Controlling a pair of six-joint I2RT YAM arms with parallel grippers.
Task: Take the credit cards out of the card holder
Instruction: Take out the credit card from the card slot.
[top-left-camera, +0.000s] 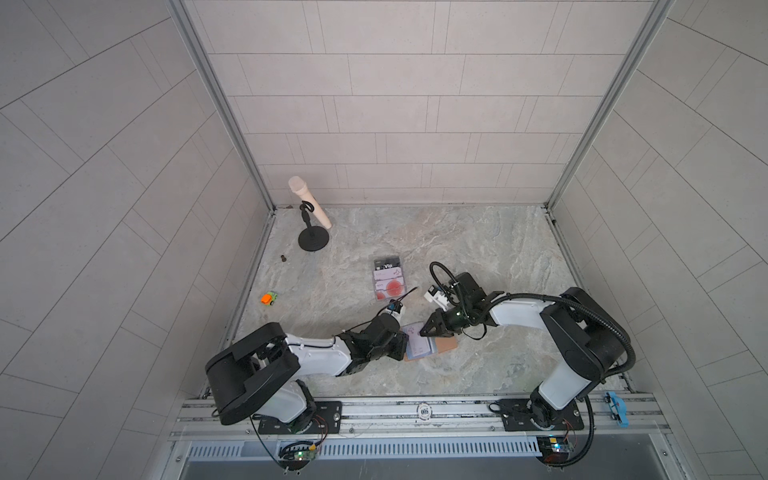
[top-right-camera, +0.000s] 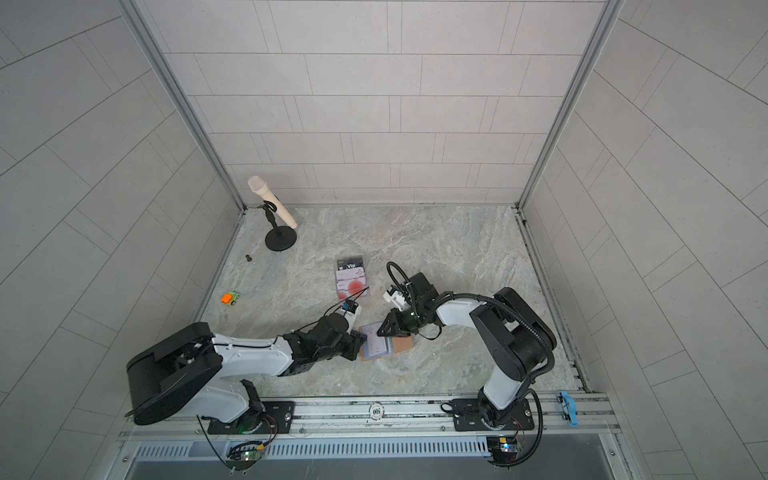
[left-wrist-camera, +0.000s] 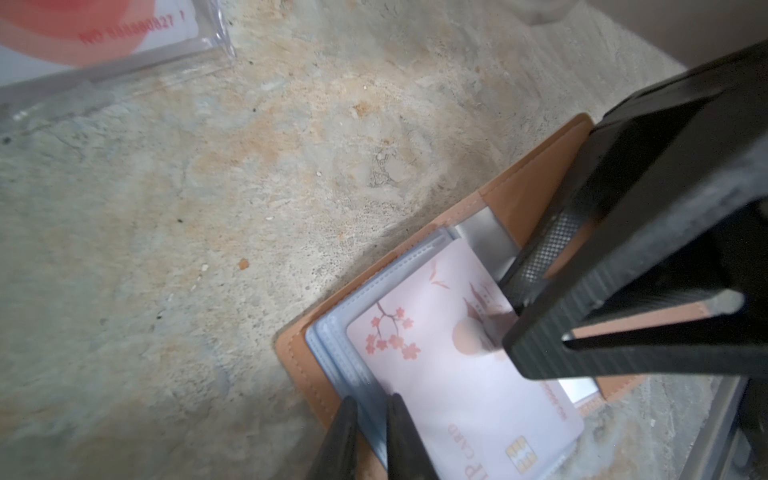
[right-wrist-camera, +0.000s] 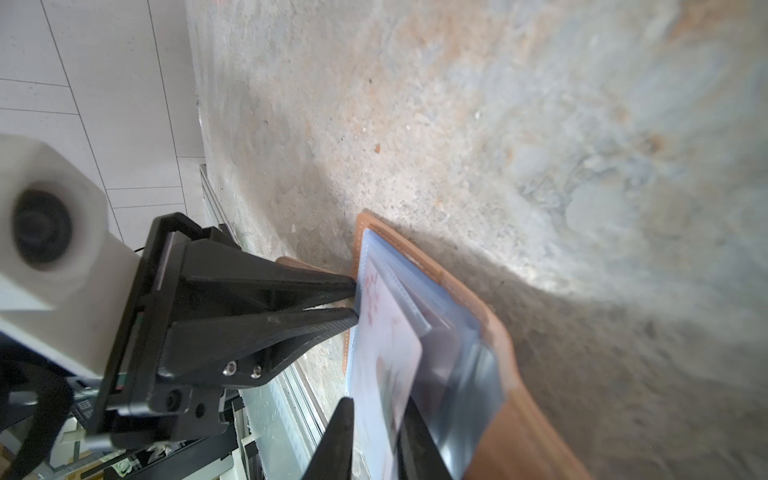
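Marble table (top-left-camera: 478, 249) is seen in both top views. The card holder (top-left-camera: 446, 344) lies open on it near the front rail, between the two arms, and is taken as reference.

Far back-left of the card holder, in the corner: a cream microphone (top-left-camera: 309, 201) is held tilted in a black stand. No lettering is made out.

Just beyond the card holder, toward the back wall: a clear card pack (top-left-camera: 388, 282) is laid flat. "Vip" is read on its black card. A red number starting "NO 8888" is blurred in the left wrist view.

At the card holder: tan cover, clear sleeves (left-wrist-camera: 332, 357) fanned. The sleeve edge is pinched by the left gripper (right-wrist-camera: 355, 300), jaws clenched on it. A pink card (left-wrist-camera: 436, 374) with blossom print and chip lies over the sleeves and is nipped between the jaws of the right gripper (top-left-camera: 424, 332). "CARD" is read; the letters before it are cut off. Whether one end sits in a sleeve cannot be told.

Left of the card holder, well apart: an orange-and-green toy car (top-left-camera: 269, 298).

In front of the card holder, on the rail: a round token (top-left-camera: 424, 411) marked "500".

Back-left of the card holder: a small dark item (top-left-camera: 284, 257), too small to identify.
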